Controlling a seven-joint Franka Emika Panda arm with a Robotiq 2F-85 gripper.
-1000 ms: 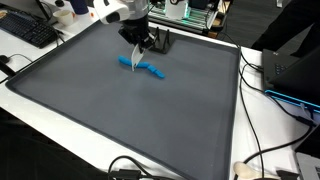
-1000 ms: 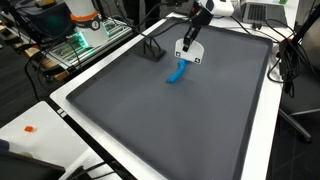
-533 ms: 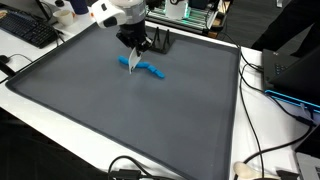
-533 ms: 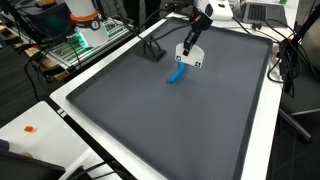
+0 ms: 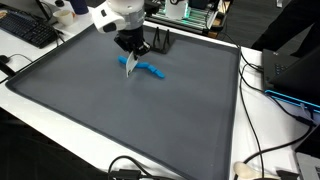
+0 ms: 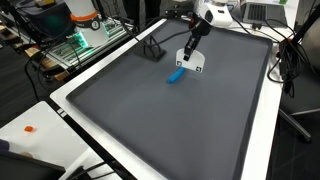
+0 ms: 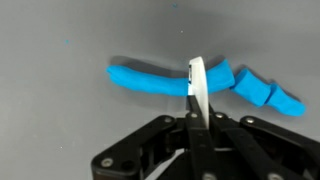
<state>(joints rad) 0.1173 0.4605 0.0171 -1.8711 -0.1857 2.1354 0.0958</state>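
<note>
Across the table lies a dark grey mat that covers nearly the whole top inside a white border. At the mat's far edge stands a small black stand, and a keyboard lies off the mat at a corner.

Over the far half of the mat the white arm reaches down, and its gripper points straight at the surface. The jaws are clenched on a thin white blade, which the wrist view shows edge-on and upright between them.

Below the blade lies the blue strip, flat on the mat and just in front of the black stand in both exterior views. It is long and slightly bent, smooth at one end and lumpier at the other. The blade's lower edge crosses the strip about midway along. It looks to be at or just above the strip's top, but from these angles I cannot tell whether they touch.

The step in hand seems to be setting the blade across the strip. A next move calls for keeping the blade upright and square to the strip, with a firm grip so it does not twist between the jaws.
</note>
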